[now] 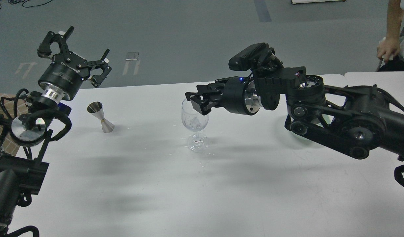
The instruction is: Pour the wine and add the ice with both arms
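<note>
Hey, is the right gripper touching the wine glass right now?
Cannot tell. In the head view the right gripper overlaps the rim of the wine glass, but the dark fingers hide whether they rest on it or hang just past it.

Shiny steel on the measuring cup, clear glossy glass on the wine glass, matt black casing with polished silver rings on both arms, and a smooth white matt bench.
</note>
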### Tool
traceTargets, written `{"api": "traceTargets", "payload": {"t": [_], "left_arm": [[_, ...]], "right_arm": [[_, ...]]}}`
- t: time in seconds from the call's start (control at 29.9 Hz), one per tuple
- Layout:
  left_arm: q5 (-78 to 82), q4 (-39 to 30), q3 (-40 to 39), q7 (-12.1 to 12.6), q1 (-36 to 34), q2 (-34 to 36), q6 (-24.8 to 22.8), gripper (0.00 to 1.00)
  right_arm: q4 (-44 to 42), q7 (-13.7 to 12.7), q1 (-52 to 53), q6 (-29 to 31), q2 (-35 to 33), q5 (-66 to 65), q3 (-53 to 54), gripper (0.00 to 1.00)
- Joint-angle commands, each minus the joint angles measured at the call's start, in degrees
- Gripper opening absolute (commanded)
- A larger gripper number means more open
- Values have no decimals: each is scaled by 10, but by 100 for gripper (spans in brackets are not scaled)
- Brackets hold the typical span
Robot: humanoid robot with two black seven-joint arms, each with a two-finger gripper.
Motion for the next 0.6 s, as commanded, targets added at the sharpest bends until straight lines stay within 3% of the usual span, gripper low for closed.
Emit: {"api": "traceTargets", "payload": {"t": [0.0, 0.3, 0.57], "left_arm": [[0, 0, 0, -1, -1, 1, 1, 98], [9, 4, 8, -2, 0, -7, 0, 98], [10, 6, 12, 6, -20, -4, -2, 98]], "right_arm": [[-2, 0, -3, -6, 4, 7, 40, 100], [-6, 1, -55, -27, 12, 11, 198, 100], [-26, 7, -141, -69, 97, 88, 415, 100]]}}
